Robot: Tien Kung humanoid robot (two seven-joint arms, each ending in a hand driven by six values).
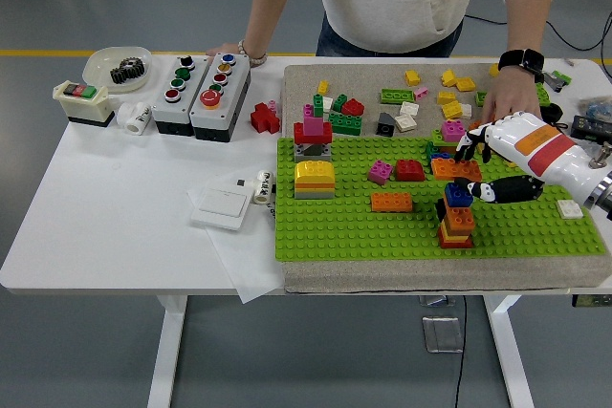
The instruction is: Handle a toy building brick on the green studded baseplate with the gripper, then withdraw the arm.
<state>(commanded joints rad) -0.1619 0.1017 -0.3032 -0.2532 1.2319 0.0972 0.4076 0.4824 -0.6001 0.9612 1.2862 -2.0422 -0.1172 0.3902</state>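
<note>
On the white counter (115,226), green baseplate (402,231) — task brick, an orange one (455,169), near its far right. Over it, right hand (492,155), black fingers (470,145) curled at the brick; grip itself unclear — judged mid-handling. Next: settle brick, loosen, back away rightward.

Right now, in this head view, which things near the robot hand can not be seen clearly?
- Right hand: whether its fingers touch or grip the orange brick cannot be told; fingers overlap the brick's back edge.
- Blue brick behind the orange one: mostly hidden by it.
- Person's hand: its fingertips are hidden behind the robot hand.
- Left arm: out of frame.
- Right forearm: cut off by the right edge.
</note>
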